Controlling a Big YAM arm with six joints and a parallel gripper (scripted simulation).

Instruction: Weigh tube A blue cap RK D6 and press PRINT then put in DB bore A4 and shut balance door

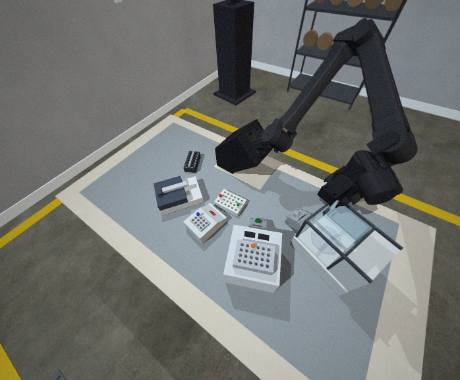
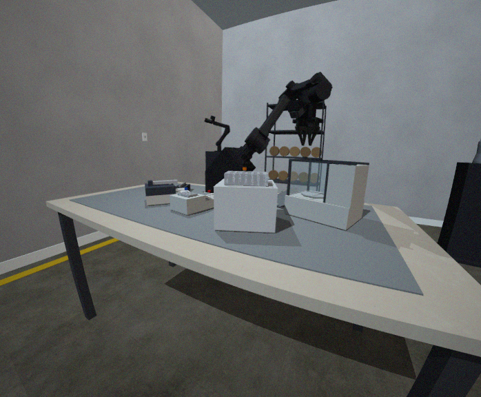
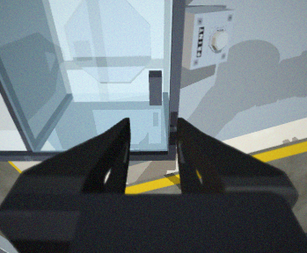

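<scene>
"PRINT" reads beside the white key (image 1: 296, 214) (image 3: 220, 40) on the front of the balance (image 1: 343, 256) (image 2: 318, 211) (image 3: 175, 57). The gripper (image 1: 331, 207) (image 2: 306, 143) (image 3: 153, 126), parted around nothing, hangs above the balance's front edge. Right of the balance, beyond the mixer (image 1: 251, 278) (image 2: 244, 209), blue-capped tube A (image 1: 198, 214) (image 2: 186, 189) stands in the dry block (image 1: 202, 234) (image 2: 187, 205).

1. One balance (image 1: 379, 249) (image 2: 318, 209) (image 3: 176, 66) is standing at right in the top view.
2. One tube rack (image 1: 227, 203), one mixer (image 1: 252, 278) (image 2: 244, 209) and one dry block (image 1: 203, 233) (image 2: 189, 205) are sitting centrally.
3. One spectrophotometer (image 1: 169, 196) (image 2: 159, 198) and one magnet block (image 1: 192, 161) are sitting left of centre.
4. Four tube caps are showing: red cap (image 1: 220, 195) (image 2: 209, 191), green cap (image 1: 238, 204), blue cap (image 1: 198, 214) (image 2: 186, 189), orange cap (image 1: 252, 245) (image 2: 244, 168).
</scene>
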